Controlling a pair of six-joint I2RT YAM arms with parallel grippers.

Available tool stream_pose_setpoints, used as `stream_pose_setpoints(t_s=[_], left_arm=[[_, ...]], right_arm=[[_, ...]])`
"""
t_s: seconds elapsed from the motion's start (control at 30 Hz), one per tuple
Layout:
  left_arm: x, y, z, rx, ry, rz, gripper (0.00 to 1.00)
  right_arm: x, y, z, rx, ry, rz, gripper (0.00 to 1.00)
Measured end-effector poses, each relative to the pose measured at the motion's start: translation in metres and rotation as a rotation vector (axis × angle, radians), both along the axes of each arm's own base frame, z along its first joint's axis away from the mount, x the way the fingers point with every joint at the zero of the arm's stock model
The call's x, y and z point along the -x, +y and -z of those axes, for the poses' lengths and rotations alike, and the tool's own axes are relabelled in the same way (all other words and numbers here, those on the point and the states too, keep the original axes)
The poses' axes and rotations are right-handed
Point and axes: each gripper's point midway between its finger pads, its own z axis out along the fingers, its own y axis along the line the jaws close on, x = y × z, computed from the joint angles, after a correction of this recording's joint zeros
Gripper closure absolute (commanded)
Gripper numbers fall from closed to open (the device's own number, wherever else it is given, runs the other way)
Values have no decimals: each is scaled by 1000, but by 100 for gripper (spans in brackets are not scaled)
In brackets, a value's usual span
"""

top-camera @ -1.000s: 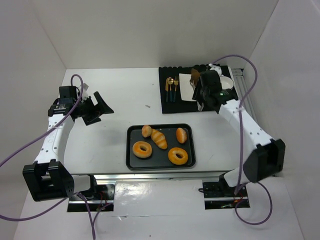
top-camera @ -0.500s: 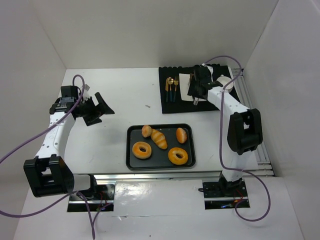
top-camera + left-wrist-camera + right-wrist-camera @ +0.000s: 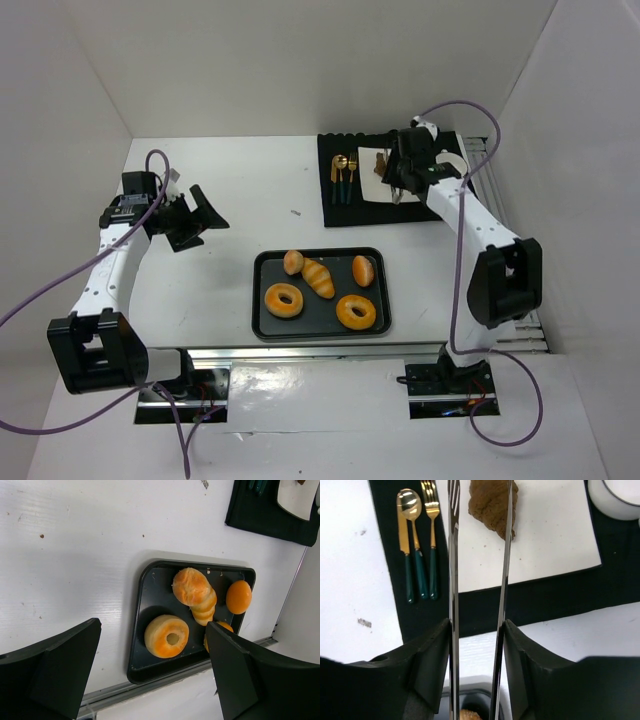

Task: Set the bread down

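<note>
A brown piece of bread (image 3: 492,502) lies on the white square plate (image 3: 545,540) on the black mat (image 3: 535,595); it also shows in the top view (image 3: 381,160). My right gripper (image 3: 477,630) is shut on metal tongs (image 3: 453,555). The tongs' two arms reach out on either side of the bread, spread apart. In the top view the right gripper (image 3: 405,175) hovers over the plate (image 3: 368,178). My left gripper (image 3: 200,215) is open and empty at the left, above the table; in its wrist view (image 3: 152,625) it looks down on the tray.
A black tray (image 3: 258,300) in the front middle holds two doughnuts (image 3: 284,299), a croissant (image 3: 319,277) and two round buns (image 3: 364,270). Gold cutlery with green handles (image 3: 415,545) lies on the mat left of the plate. A white bowl (image 3: 615,500) stands at the plate's right.
My right arm has swung and its gripper has shifted slightly toward the back over the plate. The bread now lies on the plate. The left arm has not moved.
</note>
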Motion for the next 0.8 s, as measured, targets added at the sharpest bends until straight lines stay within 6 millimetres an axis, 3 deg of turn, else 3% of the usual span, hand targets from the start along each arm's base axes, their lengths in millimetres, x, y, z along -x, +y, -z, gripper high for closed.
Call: stream_pose_setpoints(t_s=[0.07,0.17,0.3,0.4,0.5,0.67,0.8], left_arm=[[0,0,-1,0,-1,0,0],[2,-1,-3,2,-4,2,0],[3,-1,-5,1,-11,2,0],[3,-1,-5,0,-12,2,0],[3,0,-4,-2,-11,0,0],[3,1,-4,-7,-9,-4,0],[3,2,-3,-14,-8,-9,0]], right_arm=[[11,2,-13,-1,-25,-18,54],[41,22,-33,2,-55,-109,54],[106,81,-52,-4,-82,-366,54],[173,122,-37,-12,-33,-578,54],[225,129,-13,-10,72,-696,52],[256,122,11,5,204,-724,49],[276,131,18,16,250,-775,47]])
